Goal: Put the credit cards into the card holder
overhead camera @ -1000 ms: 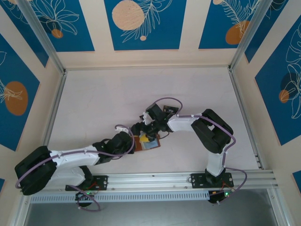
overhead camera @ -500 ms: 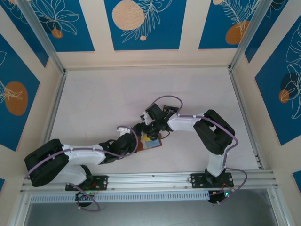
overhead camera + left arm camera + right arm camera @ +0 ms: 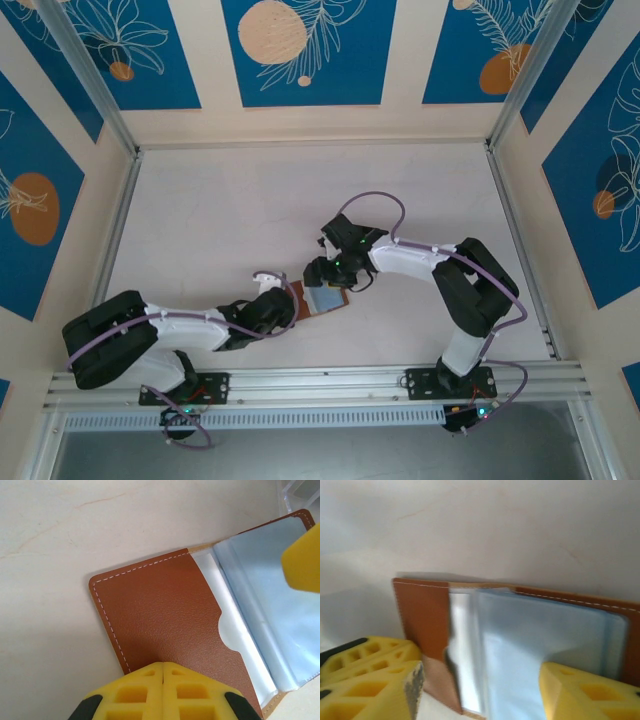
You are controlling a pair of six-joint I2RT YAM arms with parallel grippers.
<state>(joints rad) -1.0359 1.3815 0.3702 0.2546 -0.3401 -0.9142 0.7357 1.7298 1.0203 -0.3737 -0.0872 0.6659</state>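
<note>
The card holder (image 3: 165,610) lies open on the desk (image 3: 220,210). Its brown flap sits right under the left gripper (image 3: 163,666), whose fingers are pressed together on the leather. The right gripper (image 3: 480,680) hangs just above the pale blue pockets, spread, with nothing between its fingers. The holder looks pinned and ready for loading, but I cannot tell whether any card is already in the pockets.

I can read no text, number, brand or sign in any view; the blue wall panels (image 3: 300,50) along the top of the frame carry only pale leaf outlines and orange discs.
</note>
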